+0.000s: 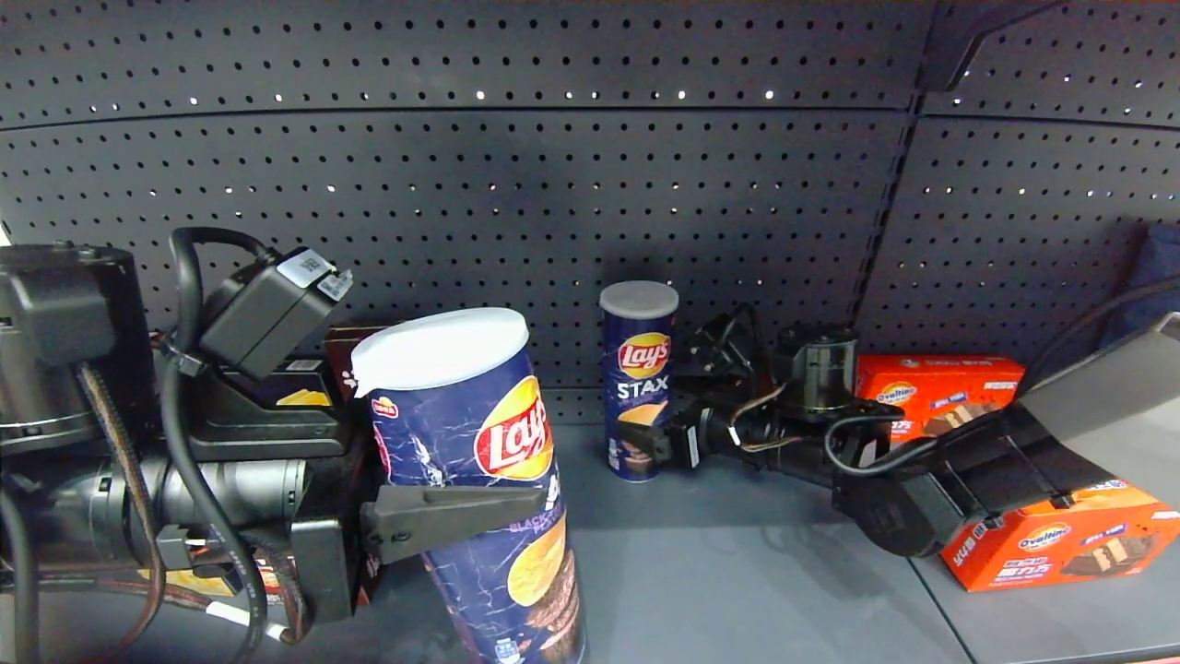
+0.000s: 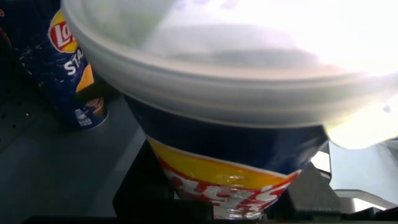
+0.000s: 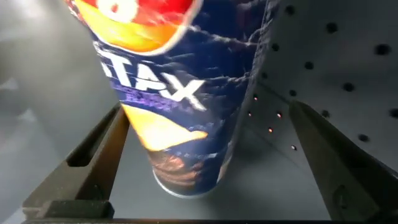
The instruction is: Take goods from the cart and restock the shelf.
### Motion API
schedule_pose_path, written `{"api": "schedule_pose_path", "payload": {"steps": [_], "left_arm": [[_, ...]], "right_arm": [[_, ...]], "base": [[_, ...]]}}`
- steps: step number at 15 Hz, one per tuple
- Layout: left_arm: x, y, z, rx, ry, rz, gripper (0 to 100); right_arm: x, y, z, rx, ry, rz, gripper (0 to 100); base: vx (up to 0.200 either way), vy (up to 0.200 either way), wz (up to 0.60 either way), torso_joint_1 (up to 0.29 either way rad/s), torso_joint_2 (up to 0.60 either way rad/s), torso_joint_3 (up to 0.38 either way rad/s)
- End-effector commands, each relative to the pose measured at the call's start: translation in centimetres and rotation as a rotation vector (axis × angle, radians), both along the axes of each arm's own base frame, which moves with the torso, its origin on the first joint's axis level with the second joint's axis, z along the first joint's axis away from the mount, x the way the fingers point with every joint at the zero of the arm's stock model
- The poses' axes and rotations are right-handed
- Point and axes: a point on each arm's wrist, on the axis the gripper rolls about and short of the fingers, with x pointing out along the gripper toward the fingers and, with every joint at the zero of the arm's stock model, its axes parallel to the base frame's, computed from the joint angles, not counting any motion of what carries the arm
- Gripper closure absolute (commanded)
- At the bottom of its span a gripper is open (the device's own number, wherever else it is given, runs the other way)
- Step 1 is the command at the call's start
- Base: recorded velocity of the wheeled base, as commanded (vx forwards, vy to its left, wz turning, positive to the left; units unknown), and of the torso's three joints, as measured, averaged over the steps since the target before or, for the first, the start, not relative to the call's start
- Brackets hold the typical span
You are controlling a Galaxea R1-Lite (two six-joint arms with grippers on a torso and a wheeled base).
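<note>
On the shelf deck [image 1: 737, 572], item one: standing chip canister [image 1: 638, 387], upright near the pegboard. My right gripper [image 1: 654, 444] straddles it, spread wide, contact unclear.

Item two: tilted chip canister [image 1: 479, 480], clamped mid-body in my left gripper [image 1: 516, 505].

Handling, as I judge it: light, stiff, glossy tube with breakable contents. I would grip the wall, never the lid.

Its base is cut off and the far finger is hidden.

Head view onto shelf [image 1: 737, 572], left wrist close on held can [image 1: 479, 443], shared standing can [image 1: 638, 383]

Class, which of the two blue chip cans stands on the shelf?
The far can, upright inside the open right gripper; the near can is tilted in the left gripper.
</note>
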Motion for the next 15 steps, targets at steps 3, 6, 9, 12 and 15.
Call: {"api": "schedule_pose_path", "payload": {"steps": [3,6,9,12,15], "left_arm": [[0.2,-0.1,-0.2,0.003,0.005,0.000,100],[0.2,-0.1,-0.2,0.004,0.008,-0.002,100],[0.2,-0.1,-0.2,0.003,0.006,-0.002,100],[0.2,-0.1,-0.1,0.002,0.004,-0.002,100],[0.1,-0.1,-0.1,0.002,0.004,-0.002,100]], "right_arm": [[1.0,0.8,-1.1,-0.006,0.009,0.002,0],[1.8,1.3,-1.3,0.000,-0.003,0.005,0],[2.0,2.1,-1.5,0.014,-0.028,0.016,100],[1.7,2.4,-1.5,0.016,-0.028,0.025,100],[0.3,1.7,-0.3,0.021,-0.036,0.027,100]], "base": [[0.000,0.000,0.00,0.000,0.00,0.000],[0.000,0.000,0.00,0.000,0.00,0.000],[0.000,0.000,0.00,0.000,0.00,0.000],[0.000,0.000,0.00,0.000,0.00,0.000],[0.000,0.000,0.00,0.000,0.00,0.000]]}}
